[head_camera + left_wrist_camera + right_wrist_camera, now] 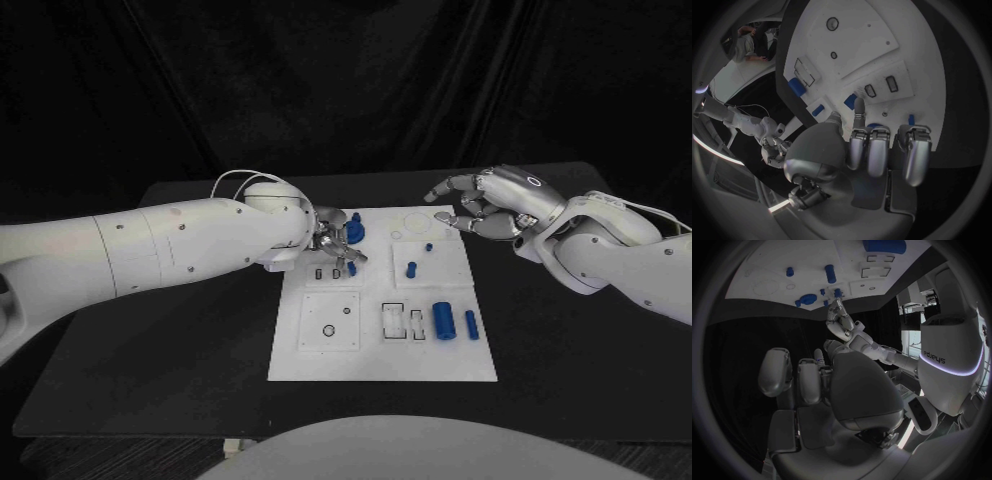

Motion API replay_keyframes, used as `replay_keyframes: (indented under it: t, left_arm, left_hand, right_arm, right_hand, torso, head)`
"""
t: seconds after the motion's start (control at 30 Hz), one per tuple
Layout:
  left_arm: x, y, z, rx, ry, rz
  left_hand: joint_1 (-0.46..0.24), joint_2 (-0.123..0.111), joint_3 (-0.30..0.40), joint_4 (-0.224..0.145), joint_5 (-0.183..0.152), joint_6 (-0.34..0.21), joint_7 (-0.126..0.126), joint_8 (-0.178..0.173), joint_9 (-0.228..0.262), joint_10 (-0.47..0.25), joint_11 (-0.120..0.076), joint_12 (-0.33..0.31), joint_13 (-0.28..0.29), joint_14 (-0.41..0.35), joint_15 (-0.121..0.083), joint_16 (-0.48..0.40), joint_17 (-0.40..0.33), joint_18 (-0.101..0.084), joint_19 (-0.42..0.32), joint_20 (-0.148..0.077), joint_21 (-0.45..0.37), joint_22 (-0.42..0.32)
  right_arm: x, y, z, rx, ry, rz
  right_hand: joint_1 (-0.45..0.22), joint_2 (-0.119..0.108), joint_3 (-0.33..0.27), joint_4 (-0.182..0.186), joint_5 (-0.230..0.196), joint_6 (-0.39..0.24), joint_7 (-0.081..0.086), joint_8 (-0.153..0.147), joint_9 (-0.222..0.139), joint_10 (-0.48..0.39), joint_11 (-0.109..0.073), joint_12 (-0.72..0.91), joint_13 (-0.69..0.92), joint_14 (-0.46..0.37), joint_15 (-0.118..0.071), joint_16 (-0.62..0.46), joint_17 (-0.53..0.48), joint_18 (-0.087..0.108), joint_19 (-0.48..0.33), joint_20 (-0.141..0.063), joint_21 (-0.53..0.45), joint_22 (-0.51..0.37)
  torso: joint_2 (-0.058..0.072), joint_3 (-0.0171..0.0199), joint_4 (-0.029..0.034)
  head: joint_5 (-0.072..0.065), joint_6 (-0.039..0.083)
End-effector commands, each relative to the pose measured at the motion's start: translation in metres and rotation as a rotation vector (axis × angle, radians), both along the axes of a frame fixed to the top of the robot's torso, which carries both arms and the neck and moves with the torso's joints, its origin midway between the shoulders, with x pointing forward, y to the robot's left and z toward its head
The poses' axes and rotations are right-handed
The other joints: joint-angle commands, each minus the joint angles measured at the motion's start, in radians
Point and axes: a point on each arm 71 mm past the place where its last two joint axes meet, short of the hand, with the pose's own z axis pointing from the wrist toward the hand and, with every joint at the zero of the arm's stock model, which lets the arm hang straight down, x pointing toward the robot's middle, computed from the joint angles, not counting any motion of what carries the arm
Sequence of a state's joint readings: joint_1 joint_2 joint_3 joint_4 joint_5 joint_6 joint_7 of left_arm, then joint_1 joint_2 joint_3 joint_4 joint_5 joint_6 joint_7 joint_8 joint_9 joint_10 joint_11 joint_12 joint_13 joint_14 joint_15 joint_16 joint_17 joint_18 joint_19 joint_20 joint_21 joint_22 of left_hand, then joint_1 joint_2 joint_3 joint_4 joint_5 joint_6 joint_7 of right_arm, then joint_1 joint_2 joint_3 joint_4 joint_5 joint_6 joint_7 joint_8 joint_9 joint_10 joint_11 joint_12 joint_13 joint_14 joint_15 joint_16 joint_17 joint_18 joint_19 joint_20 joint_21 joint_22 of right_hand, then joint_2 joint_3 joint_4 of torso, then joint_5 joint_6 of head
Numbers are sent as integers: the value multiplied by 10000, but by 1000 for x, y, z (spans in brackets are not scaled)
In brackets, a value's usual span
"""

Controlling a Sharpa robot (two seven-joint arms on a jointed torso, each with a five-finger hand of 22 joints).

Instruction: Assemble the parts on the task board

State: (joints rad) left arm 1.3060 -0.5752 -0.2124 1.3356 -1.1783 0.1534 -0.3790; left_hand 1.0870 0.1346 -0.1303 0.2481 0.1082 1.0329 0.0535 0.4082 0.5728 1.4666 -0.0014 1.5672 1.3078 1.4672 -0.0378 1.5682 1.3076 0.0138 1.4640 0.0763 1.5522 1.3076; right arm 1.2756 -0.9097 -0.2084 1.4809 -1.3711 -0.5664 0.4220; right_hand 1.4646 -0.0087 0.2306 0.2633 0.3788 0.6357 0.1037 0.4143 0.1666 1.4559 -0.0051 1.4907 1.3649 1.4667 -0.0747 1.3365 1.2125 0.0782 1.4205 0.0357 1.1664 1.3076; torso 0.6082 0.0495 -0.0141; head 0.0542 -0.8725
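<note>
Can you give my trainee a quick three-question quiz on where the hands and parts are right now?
1. True or false: the right hand rests flat on the task board.
2. Which hand has its fingers down among the blue parts at the board's far left area? A) left hand B) right hand C) both
3. Fill in: the large blue cylinder lies on the board's near ____ side, seen from the robot.

Key: 1 false, it hovers above the board's far right corner, fingers curled. 2 A. 3 right.
</note>
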Motion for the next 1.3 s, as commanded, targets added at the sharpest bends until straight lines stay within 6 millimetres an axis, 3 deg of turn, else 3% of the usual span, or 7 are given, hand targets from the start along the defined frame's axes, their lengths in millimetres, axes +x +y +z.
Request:
replay_keyframes:
  t: [0.03, 1.3]
  left_arm:
    - [-1, -2, -2, -47, 55, -111]
    - [2, -9, -13, 78, 419, -351]
  left_hand:
    - [85, -9, 69, -31, 53, 78, -19, -46, 40, 1042, -67, 36, 2629, 1036, -79, 26, 2632, 0, 588, -74, -73, 2285]
    - [309, -35, 315, -320, 270, 20, -59, -143, 456, 1042, -114, 36, 2629, 1036, -130, 26, 2632, 61, 376, -131, -212, 2134]
  right_arm:
    - [1, -1, -1, 13, 63, -259]
    - [4, -4, -3, 131, 74, -407]
  right_hand:
    - [-12, 80, 53, -2, 51, -67, -2, -62, -20, -36, 27, -47, 224, 393, 34, 47, 14, 84, 59, 14, 28, 972]
    - [164, -27, 182, -279, 64, 3, 92, -55, -114, -30, 100, -52, 205, 410, 90, 57, 25, 81, 97, 55, 21, 997]
  torso:
    - [-1, -2, 4]
    - [-3, 4, 0]
  head:
    - [-17, -2]
    - [-15, -2]
